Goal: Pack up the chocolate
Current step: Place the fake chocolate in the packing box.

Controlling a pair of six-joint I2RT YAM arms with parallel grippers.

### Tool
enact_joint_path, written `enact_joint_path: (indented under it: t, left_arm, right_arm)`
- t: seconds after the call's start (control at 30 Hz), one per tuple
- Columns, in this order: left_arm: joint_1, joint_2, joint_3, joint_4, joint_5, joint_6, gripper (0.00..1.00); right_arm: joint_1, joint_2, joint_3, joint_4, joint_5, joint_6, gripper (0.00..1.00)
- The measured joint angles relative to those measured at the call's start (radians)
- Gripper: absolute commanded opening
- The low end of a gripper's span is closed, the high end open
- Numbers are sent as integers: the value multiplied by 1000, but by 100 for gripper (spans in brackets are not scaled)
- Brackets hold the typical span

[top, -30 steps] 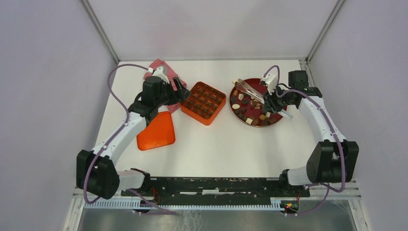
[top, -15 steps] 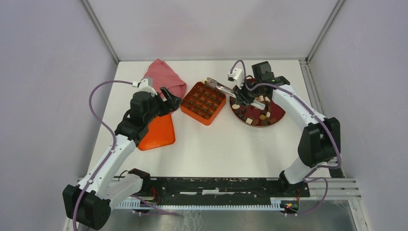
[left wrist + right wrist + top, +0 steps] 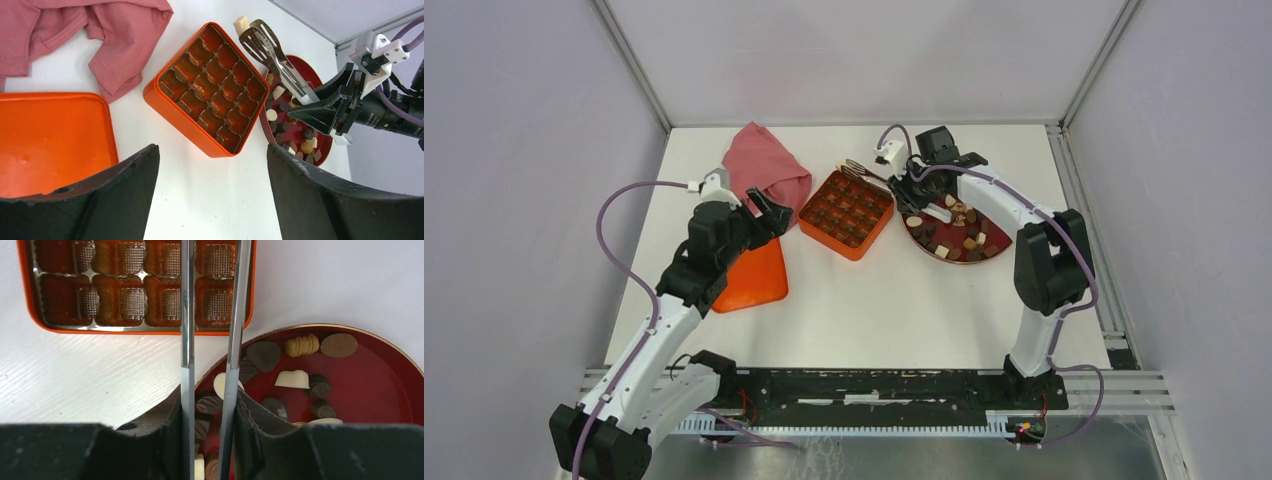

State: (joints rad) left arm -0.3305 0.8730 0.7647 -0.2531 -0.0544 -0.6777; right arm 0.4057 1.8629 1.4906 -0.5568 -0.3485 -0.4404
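The orange gridded box (image 3: 846, 212) sits mid-table, also in the left wrist view (image 3: 212, 90) and right wrist view (image 3: 140, 290); the cells I see look empty. Chocolate pieces (image 3: 944, 238), dark, light brown and cream-white (image 3: 294, 379), lie on the dark red plate (image 3: 999, 240). My right gripper (image 3: 916, 190) (image 3: 209, 405) is shut on metal tongs (image 3: 280, 60) that reach over the box's far corner. A cream-white piece (image 3: 241, 23) shows at the tongs' tip. My left gripper (image 3: 774, 212) (image 3: 212, 150) is open and empty, left of the box.
A pink cloth (image 3: 769, 170) lies at the back left, close to the box. The orange lid (image 3: 749, 275) lies flat under my left arm. The plate's rim nearly touches the box's right side.
My right arm swung left, carrying the tongs from above the plate to over the box's far corner. My left arm drew back from the box toward the lid.
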Motion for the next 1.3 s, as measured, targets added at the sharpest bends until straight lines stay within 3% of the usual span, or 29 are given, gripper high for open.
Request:
enact_joint_path:
  t: [0.7, 1.3]
  left_arm:
    - [0, 16, -22, 2, -4, -20, 83]
    - [0, 16, -30, 4, -4, -22, 83]
  right_arm:
    - [24, 129, 90, -23, 47, 0, 12]
    - [39, 167, 116, -43, 66, -2, 33]
